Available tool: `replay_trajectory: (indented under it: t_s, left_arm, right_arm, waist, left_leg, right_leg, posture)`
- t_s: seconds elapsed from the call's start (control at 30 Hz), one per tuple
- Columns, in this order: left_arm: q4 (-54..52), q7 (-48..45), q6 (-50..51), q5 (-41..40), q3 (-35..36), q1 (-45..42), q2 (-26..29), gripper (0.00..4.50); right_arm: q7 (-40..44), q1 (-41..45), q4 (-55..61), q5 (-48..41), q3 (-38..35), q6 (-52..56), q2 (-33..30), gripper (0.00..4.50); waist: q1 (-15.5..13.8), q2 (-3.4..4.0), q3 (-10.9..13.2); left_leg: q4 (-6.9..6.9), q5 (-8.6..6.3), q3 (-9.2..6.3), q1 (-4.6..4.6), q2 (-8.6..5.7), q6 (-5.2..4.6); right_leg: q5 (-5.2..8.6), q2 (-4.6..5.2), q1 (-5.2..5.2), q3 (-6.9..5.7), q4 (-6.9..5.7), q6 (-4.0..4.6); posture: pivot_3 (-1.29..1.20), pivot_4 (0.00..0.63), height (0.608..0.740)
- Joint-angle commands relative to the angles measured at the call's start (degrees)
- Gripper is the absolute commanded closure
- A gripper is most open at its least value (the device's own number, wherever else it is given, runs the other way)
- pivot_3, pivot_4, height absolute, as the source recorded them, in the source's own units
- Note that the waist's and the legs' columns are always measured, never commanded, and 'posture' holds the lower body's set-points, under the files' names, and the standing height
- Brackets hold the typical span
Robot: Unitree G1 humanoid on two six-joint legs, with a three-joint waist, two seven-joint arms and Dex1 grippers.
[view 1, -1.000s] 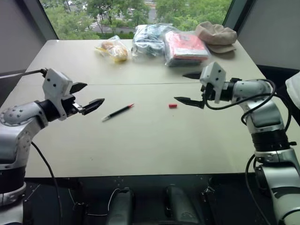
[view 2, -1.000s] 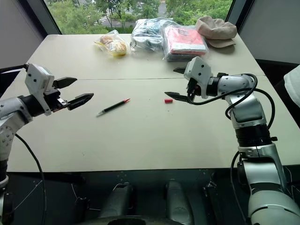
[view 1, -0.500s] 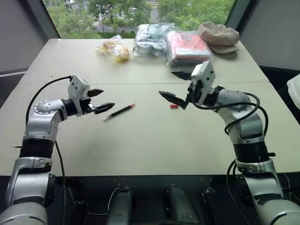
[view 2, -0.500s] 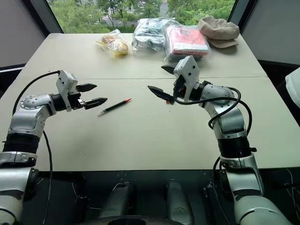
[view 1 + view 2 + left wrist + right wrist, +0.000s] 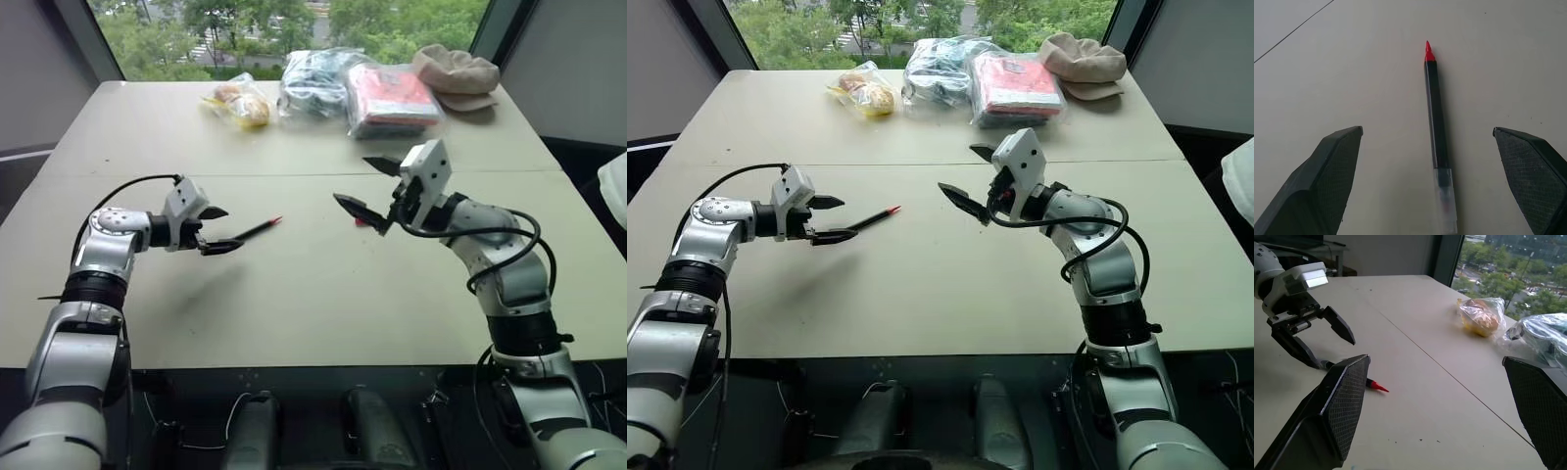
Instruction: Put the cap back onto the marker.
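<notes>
Soft, even daylight comes from a window (image 5: 294,24) at the far side, bright with green trees. The pale table (image 5: 323,294) is evenly lit, without harsh glare. Shadows are faint and blurred, lying on the near side of things. Head views are slightly soft; the left wrist view is sharp on the marker (image 5: 1436,132).
</notes>
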State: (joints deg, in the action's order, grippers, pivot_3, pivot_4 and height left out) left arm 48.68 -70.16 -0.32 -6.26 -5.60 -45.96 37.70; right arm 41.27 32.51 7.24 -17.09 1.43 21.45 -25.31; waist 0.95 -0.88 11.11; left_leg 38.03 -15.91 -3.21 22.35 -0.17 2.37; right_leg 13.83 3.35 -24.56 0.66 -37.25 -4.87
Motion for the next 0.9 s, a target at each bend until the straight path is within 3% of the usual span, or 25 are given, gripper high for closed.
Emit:
replay_trajectory:
  t_s: [0.03,0.77,0.9]
  left_arm:
    - [1.3,-1.2,-2.6,1.2,0.0,-1.5,-0.3,0.02]
    - [10.8,2.5,-9.8,5.6,0.9,-0.4,-2.6,0.02]
    - [11.6,2.8,-11.2,6.1,0.5,-0.6,-3.2,1.37]
  right_arm:
    - [-1.2,-0.3,3.5,-0.6,-1.2,-0.7,0.1,0.0]
    - [-3.5,-2.7,8.4,-0.6,-1.0,3.0,-1.8,0.0]
    - [-3.1,-2.3,7.8,-0.6,-1.2,2.8,-2.3,0.0]
  waist:
    - [0.0,0.0,0.0]
    - [0.0,-0.01,0.0]
    - [0.0,0.02,0.0]
  left_leg:
    - [0.0,0.0,0.0,0.0,0.0,0.0]
    - [0.03,0.0,-0.04,-0.1,0.0,-0.01]
    - [0.04,0.01,-0.05,-0.17,0.0,-0.01]
  right_leg:
    - [0.0,0.0,0.0,0.0,0.0,0.0]
    - [0.0,-0.01,0.04,-0.01,-0.18,0.0]
    - [0.0,-0.02,0.08,-0.01,-0.2,0.0]
  posture:
    - [0.0,0.15,0.74]
    - [0.0,0.15,0.74]
    - [0.0,0.15,0.74]
